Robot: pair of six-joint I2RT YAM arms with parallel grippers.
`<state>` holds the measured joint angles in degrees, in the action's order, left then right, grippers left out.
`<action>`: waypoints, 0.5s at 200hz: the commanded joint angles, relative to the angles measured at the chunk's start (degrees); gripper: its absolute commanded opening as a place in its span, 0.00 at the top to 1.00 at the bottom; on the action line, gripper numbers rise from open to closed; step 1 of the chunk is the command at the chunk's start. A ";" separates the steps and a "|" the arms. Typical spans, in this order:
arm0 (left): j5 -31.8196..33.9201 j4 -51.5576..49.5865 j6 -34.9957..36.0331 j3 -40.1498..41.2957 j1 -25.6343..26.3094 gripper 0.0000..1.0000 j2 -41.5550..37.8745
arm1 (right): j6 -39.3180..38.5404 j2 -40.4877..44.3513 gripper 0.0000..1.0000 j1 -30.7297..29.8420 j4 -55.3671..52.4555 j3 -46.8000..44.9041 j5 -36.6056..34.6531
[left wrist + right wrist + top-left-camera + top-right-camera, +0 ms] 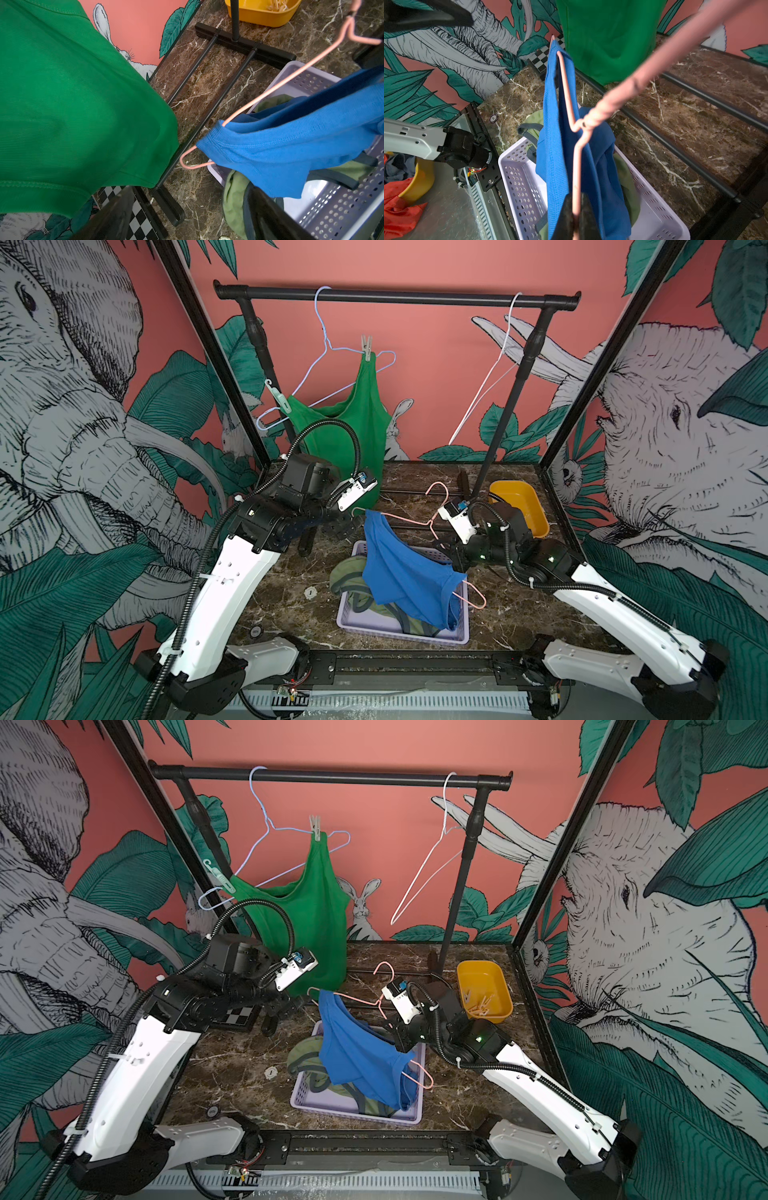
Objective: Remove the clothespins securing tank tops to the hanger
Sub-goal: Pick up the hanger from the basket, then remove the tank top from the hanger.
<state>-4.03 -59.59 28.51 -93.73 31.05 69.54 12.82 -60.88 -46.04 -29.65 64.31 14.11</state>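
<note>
A green tank top hangs from a pale blue hanger. A grey-beige clothespin and a mint clothespin pin it there. My right gripper is shut on the wire of a pink hanger, holding it over the basket. A blue tank top is draped over this hanger. My left gripper stands open and empty beside the pink hanger's left end. An olive tank top lies in the basket under the blue one.
The lavender basket sits mid-table. A yellow tub at the back right holds loose clothespins. The black rack carries a bare white hanger, and its base bars lie on the marble.
</note>
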 commanded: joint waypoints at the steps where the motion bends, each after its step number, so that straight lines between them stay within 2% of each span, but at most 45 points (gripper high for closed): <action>1: -3.10 2.47 -4.17 1.44 -0.48 0.11 0.46 | 1.73 1.93 1.00 -1.46 7.11 2.17 -5.16; 68: -8.28 4.39 -8.79 2.66 -0.73 0.09 2.80 | 0.94 3.13 1.00 -6.25 11.32 0.88 -8.40; 100: -8.46 5.01 -9.61 3.15 -0.84 0.08 3.15 | -0.03 3.68 1.00 -8.32 11.27 0.71 -9.61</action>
<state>-10.59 -55.90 21.06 -91.00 30.65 73.19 13.56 -59.07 -52.99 -23.59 64.58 6.37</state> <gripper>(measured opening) 0.918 0.048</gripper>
